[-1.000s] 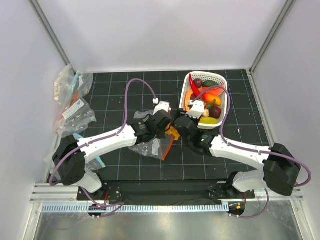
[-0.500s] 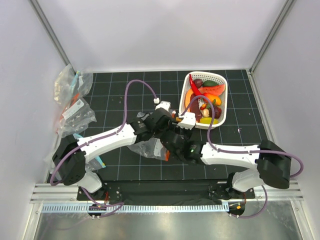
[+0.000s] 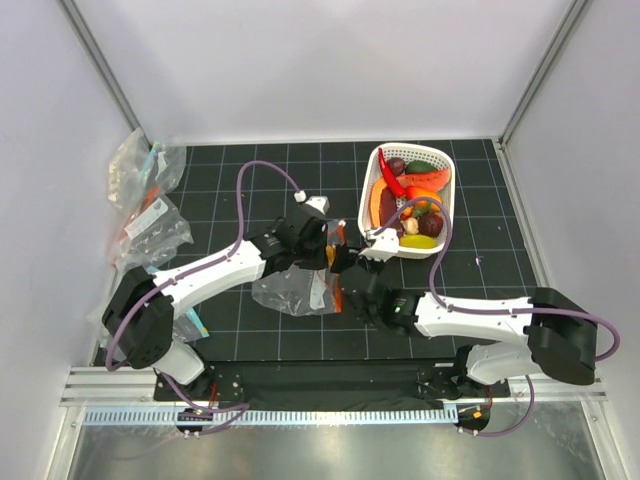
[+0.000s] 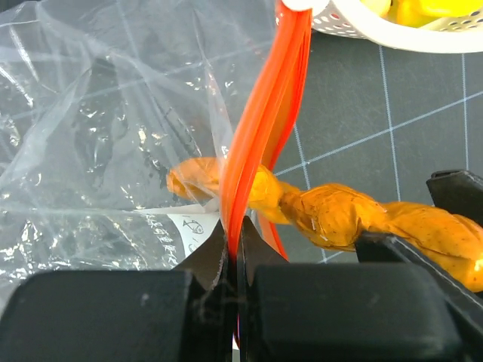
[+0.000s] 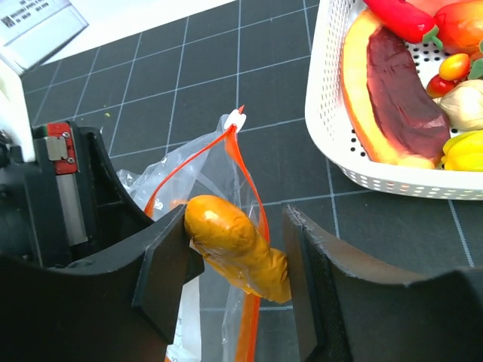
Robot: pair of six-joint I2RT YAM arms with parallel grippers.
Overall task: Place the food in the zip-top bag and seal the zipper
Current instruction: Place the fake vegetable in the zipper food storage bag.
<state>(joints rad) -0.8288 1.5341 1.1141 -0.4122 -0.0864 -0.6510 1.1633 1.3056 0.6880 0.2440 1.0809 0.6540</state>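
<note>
The zip-top bag lies clear and crumpled left of centre. My left gripper is shut on its red-orange zipper, jaws pinching the strip and holding it upright. The zipper's white slider sits at the far end. My right gripper is closing on an orange twisted food piece at the bag's mouth. One end of the piece pokes past the zipper into the bag. The other food, a red chili, orange, yellow and purple pieces, lies in the basket.
The white lattice basket stands at the back right, close to both grippers; its rim shows in the wrist views. Clear bags with teal marks lie along the left wall. Side walls enclose the black grid mat.
My right gripper has moved from beside the basket left and nearer, to the bag's mouth, closing on the orange piece. My left gripper has shifted slightly left, still holding the zipper.
</note>
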